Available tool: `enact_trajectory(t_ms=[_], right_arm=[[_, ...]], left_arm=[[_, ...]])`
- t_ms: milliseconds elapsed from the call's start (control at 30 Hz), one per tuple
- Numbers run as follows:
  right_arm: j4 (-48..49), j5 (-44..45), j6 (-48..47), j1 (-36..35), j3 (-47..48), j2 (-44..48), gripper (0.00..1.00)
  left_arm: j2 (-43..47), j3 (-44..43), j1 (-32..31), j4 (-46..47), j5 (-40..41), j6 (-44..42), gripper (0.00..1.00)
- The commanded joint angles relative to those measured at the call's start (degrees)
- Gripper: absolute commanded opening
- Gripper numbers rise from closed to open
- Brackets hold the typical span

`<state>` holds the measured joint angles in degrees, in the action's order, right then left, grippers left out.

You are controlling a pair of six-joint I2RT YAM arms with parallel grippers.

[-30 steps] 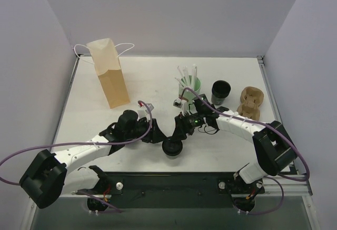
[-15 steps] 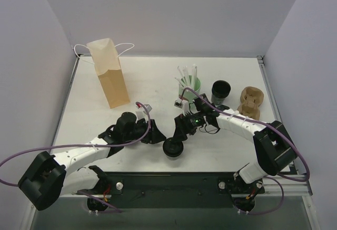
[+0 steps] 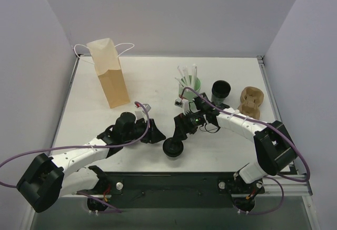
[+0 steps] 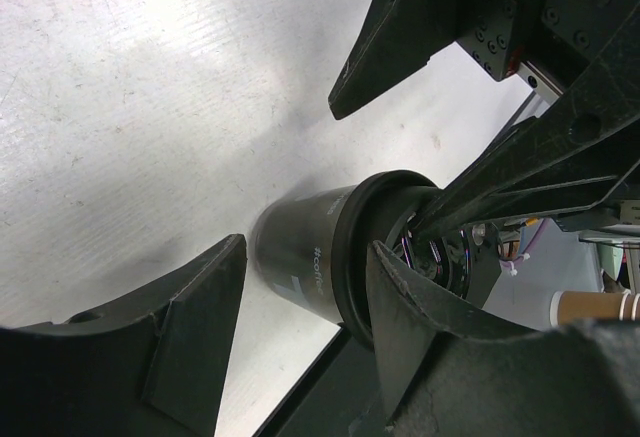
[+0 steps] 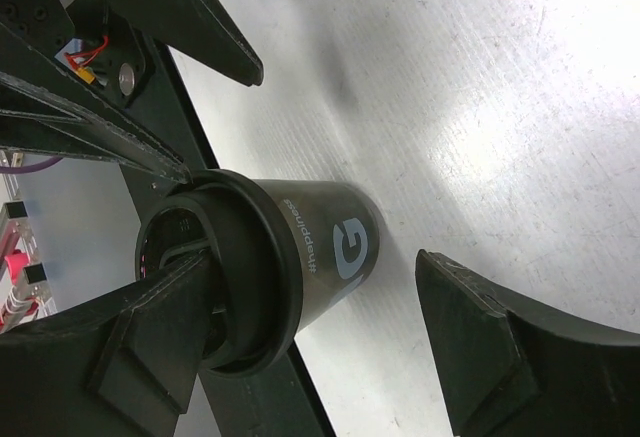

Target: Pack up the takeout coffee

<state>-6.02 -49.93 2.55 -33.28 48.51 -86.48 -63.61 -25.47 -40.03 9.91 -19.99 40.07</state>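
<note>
The paper bag [image 3: 109, 77] stands upright at back left, likely so it can be loaded from above. The left gripper [image 3: 154, 135] sits low with its jaws apart and empty. Just beside it, the lidded takeout coffee [image 3: 172, 147] stands near the table's [image 3: 147, 82] front edge. The right gripper [image 3: 180, 130] straddles it, spread wide and clamping nothing.

Surface: white table [image 3: 147, 82]
Far left: tan paper bag [image 3: 109, 80], upright
Far right: mint-green straw cup [image 3: 189, 85], black lid stack [image 3: 220, 92], brown pulp carrier [image 3: 250, 102]
Near centre: black lidded paper cup [image 3: 172, 147]

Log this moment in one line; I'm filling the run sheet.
coffee: upright on table, unheld | left gripper: open, by coffee | right gripper: open, by coffee | bag: upright, back left
</note>
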Motion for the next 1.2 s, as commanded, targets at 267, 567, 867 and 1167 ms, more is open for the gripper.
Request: enact_trajectory(t_ms=[267,567,867,1167], right_arm=[[-2.06,-2.36,0.18,0.84,3.25,4.21,0.84],[-2.42,14.31,10.36,1.46,3.44,13.76,0.83],[-3.29,43.75,29.34,-7.22,-14.31,37.75,0.67],[8.64,63.98,50.18,-28.39,-37.25,51.32,0.41]], left_arm=[[1.12,-1.15,0.04,0.2,0.65,-0.7,0.61],[1.91,-2.21,0.04,-2.26,1.79,-1.58,0.61],[8.5,-4.76,0.22,-12.09,9.69,-1.32,0.61],[13.43,-8.98,0.3,-20.54,13.57,-1.58,0.61]])
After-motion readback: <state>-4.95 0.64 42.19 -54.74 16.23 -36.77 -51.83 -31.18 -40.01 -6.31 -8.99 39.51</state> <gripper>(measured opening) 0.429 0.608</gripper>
